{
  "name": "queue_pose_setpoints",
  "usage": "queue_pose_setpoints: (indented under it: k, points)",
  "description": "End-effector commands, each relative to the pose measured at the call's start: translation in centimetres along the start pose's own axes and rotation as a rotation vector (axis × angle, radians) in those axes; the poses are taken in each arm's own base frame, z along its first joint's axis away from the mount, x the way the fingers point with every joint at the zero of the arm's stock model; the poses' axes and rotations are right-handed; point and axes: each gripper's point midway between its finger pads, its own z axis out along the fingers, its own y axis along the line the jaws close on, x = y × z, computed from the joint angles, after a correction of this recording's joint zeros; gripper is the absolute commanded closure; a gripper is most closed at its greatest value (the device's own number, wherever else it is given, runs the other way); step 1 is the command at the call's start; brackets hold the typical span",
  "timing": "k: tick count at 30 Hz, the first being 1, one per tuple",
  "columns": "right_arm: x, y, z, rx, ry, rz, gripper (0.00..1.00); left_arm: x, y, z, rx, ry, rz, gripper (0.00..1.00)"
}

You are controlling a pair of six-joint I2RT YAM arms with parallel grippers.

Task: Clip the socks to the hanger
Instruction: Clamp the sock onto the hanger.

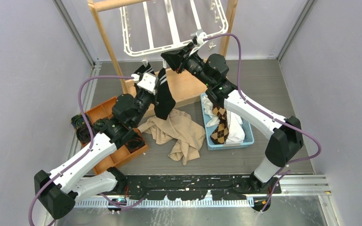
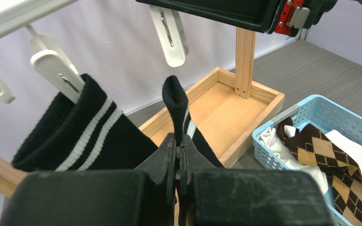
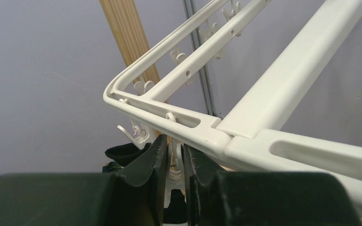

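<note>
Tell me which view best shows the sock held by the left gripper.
Left wrist: the black striped sock stands pinched in the left gripper, just under a white clip. Top external shows its length hanging; right wrist shows only dark fabric, sock unclear.

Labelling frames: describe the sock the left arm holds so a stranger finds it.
Under the white hanger are two black, white-striped socks. The held sock stands pinched by the left gripper; its neighbour already hangs from a clip.

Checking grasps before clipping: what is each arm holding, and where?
Left gripper: black striped sock, pinched near its cuff. Right gripper: white clip under the hanger rim.
</note>
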Motion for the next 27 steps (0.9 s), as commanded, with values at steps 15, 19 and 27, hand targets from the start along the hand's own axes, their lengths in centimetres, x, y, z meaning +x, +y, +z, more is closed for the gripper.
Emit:
queue_pose_setpoints:
  k: [15, 19, 27]
  points:
    - [-2.9, 1.6, -0.2, -0.02, -0.043, 0.023, 0.9, -3.1, 1.3, 0.1, -0.078, -0.095, -0.136, 1.0]
    - [-2.9, 1.8, -0.2, -0.03, -0.051, 0.034, 0.9, -2.9, 1.5, 0.2, -0.11, -0.079, -0.239, 1.0]
    - [-3.2, 2.5, -0.2, -0.073, -0.072, 0.041, 0.9, -3.1, -1.6, -1.4, 0.183, -0.098, -0.387, 1.0]
